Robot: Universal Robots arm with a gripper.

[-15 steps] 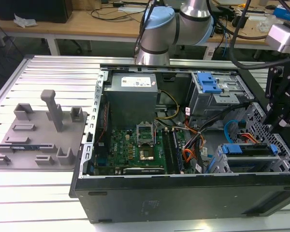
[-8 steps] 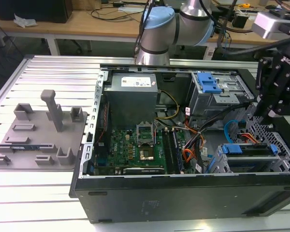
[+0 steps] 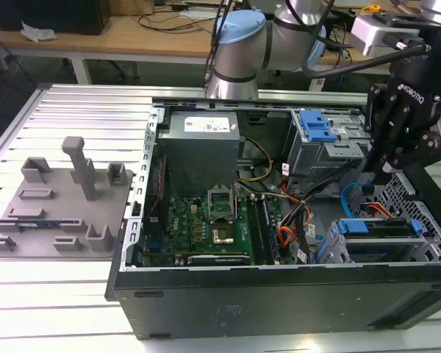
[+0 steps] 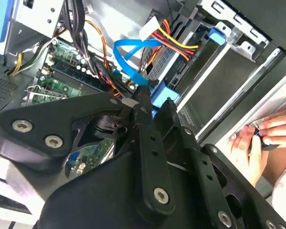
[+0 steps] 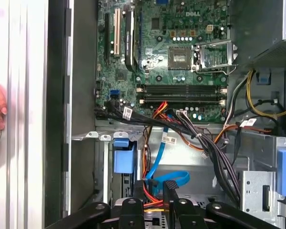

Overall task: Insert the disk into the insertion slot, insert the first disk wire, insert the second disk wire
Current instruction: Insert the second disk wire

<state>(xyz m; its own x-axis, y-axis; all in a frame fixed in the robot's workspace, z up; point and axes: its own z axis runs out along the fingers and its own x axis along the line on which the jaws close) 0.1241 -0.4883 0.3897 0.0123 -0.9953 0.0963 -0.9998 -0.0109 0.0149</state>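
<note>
The disk (image 3: 375, 228), silver in a blue carrier, lies inside the insertion slot (image 3: 410, 197), a grey perforated cage at the exterior view's right. My gripper (image 3: 382, 176) hangs just above it. In both wrist views the fingers (image 4: 143, 109) stand close together at the dark plug of the second disk wire (image 4: 128, 52), a light blue cable looping toward the board (image 5: 168, 177). The gripper (image 4: 156, 98) (image 5: 154, 188) is still part open around that plug. The first disk wire (image 4: 174, 43), an orange, red and black bundle, runs to the disk's end (image 3: 380, 209).
The open computer case (image 3: 206, 294) lies on a ribbed metal table. Inside are the motherboard (image 5: 181, 57), the power supply (image 3: 198, 143) and an upper bay with a blue latch (image 3: 316, 129). A person's hand (image 4: 262, 138) rests outside the case. A grey fixture plate (image 3: 55, 209) lies at the exterior view's left.
</note>
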